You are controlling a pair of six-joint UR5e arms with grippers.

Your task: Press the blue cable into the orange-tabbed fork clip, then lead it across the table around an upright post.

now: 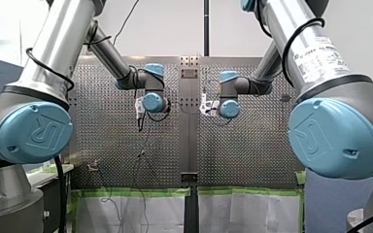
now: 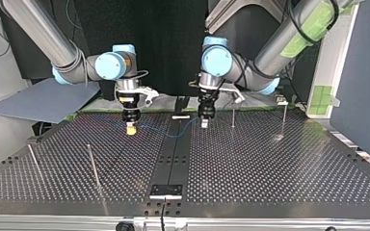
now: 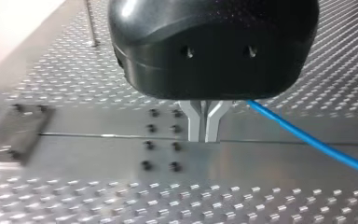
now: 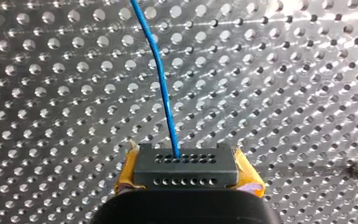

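R claw, thin blue cable

Silver-tube arms, lt-blue joint caps, blk cables; left hand blk, right hand w/ yellow pads

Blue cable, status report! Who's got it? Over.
Right gripper shut on blue cable. Left gripper shut on it too. Cable sags between them, not yet round the post. Nothing seen in the way.

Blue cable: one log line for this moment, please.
blue cable: runs between grippers; right gripper: holds its end; left gripper: shut, holding cable; nearest post: cable not around it
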